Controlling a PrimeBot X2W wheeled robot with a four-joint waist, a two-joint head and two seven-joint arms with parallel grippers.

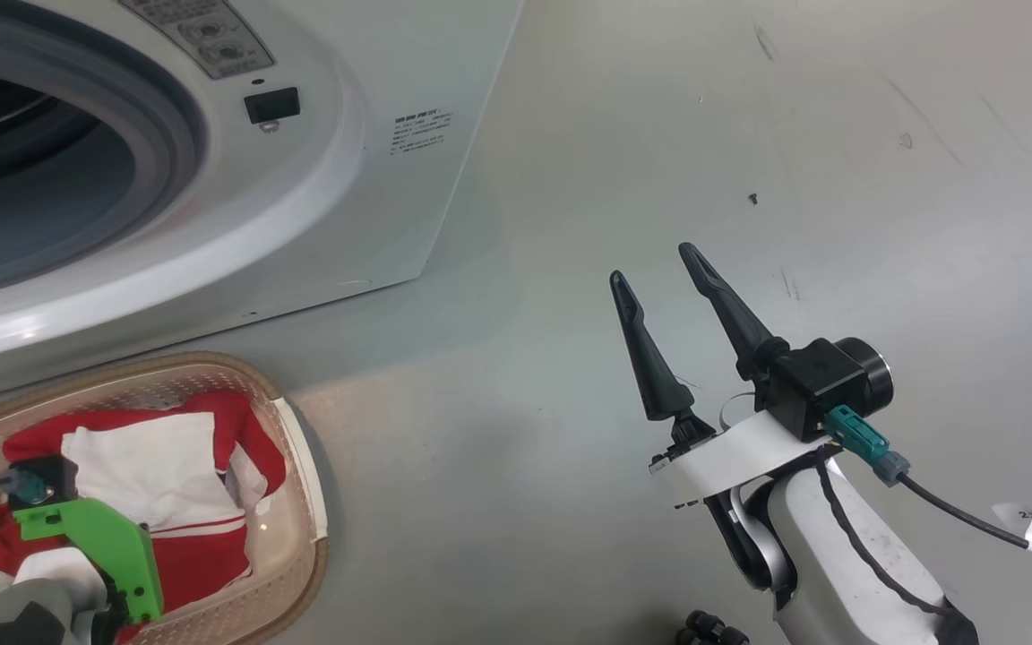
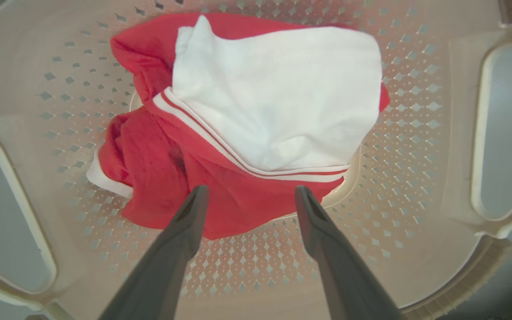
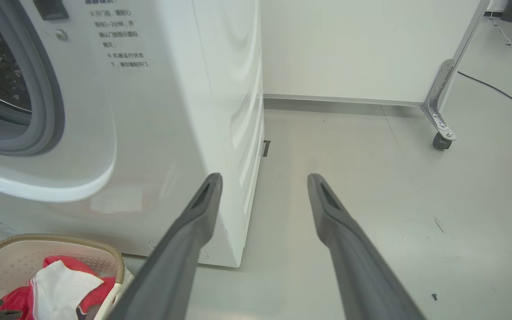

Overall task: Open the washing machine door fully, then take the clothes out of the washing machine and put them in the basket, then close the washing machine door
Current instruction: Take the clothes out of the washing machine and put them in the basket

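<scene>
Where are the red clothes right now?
The clothes lie in the basket at the head view's lower left, on the floor before the washing machine, under the open left pincer.

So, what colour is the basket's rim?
Brown, on the cream basket; head view shows it best.

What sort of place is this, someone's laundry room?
Probably a lab or test space, not a home: washing machine and basket of clothes on bare grey floor, beside a white panel on a caster.
</scene>
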